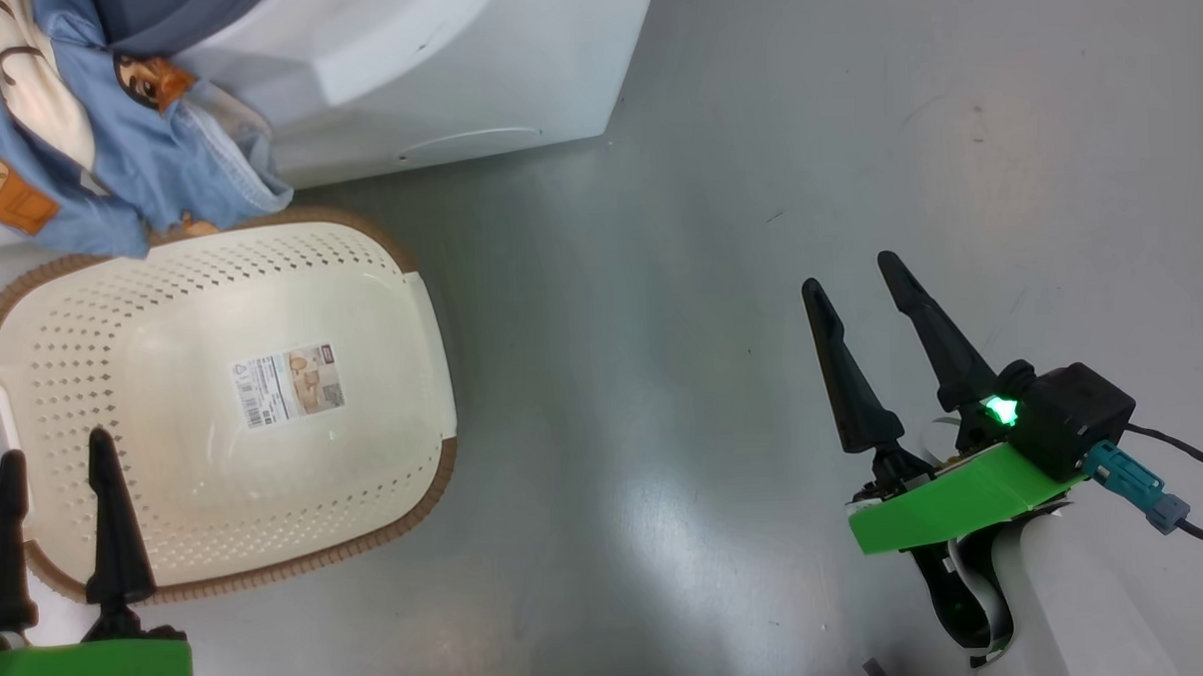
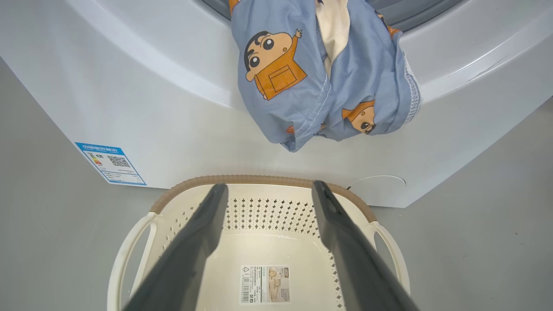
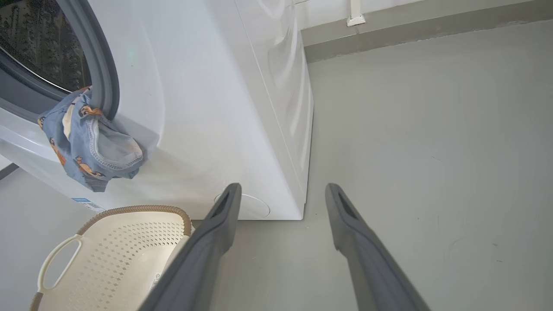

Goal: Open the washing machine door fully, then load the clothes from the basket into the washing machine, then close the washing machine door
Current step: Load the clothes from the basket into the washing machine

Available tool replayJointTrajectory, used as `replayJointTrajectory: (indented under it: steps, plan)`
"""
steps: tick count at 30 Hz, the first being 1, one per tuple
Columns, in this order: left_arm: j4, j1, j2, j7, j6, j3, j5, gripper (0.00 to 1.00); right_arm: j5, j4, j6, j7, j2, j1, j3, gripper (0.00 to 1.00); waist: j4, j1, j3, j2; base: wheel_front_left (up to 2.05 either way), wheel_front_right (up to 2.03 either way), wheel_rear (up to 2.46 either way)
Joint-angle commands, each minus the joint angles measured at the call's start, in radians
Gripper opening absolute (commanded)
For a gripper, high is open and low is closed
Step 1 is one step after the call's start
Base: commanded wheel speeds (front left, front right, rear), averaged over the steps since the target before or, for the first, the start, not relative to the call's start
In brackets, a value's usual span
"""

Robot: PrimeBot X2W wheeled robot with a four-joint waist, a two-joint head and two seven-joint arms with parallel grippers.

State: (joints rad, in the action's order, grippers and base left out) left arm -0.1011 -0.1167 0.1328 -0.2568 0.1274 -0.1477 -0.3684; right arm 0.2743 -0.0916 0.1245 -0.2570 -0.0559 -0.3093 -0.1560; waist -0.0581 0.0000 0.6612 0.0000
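Head view | left pincer [image 1: 55,445], right pincer [image 1: 850,272] wide | clothes [image 1: 75,146] overhang washing machine [image 1: 432,74], above basket [image 1: 386,316]

left gripper [image 2: 270,186] fingers spread wide, poised above the basket [image 2: 194,181] at 6 o'clock, paper label [image 2: 265,284] on its bottom. clothes [image 2: 302,73] hang over the washing machine [image 2: 151,108] opening lip at 12 o'clock. blue label [image 2: 110,163] at 9, filter cap [image 2: 380,185] at 4.

light blue cartoon-print clothes [image 2: 302,77]: top cut off by picture edge | cream perforated plastic basket [image 2: 268,214], white label [image 2: 265,284]: print too small to read
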Motion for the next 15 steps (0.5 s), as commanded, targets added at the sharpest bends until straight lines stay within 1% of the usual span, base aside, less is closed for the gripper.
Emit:
replayJointTrajectory:
  steps: [1, 10, 15]
  plan:
    - [0.017, 0.031, 0.018, -0.005, 0.003, -0.039, 0.007, 1.0, -0.006, 0.018, 0.006, -0.005, 0.006, 0.018, -0.028, 1.0, -0.001, 0.0, -0.001, 0.0, 0.0, 0.0, 0.0]
    - [0.019, 0.045, 0.021, -0.005, 0.003, -0.042, 0.011, 1.0, -0.004, 0.017, 0.006, -0.005, 0.006, 0.026, -0.027, 1.0, -0.008, 0.0, -0.011, 0.0, 0.0, 0.0, 0.0]
    - [0.024, 0.018, 0.029, -0.005, 0.003, -0.02, -0.006, 1.0, -0.004, 0.019, 0.006, -0.005, 0.006, 0.027, -0.027, 1.0, -0.008, 0.0, -0.008, 0.0, 0.0, 0.0, 0.0]
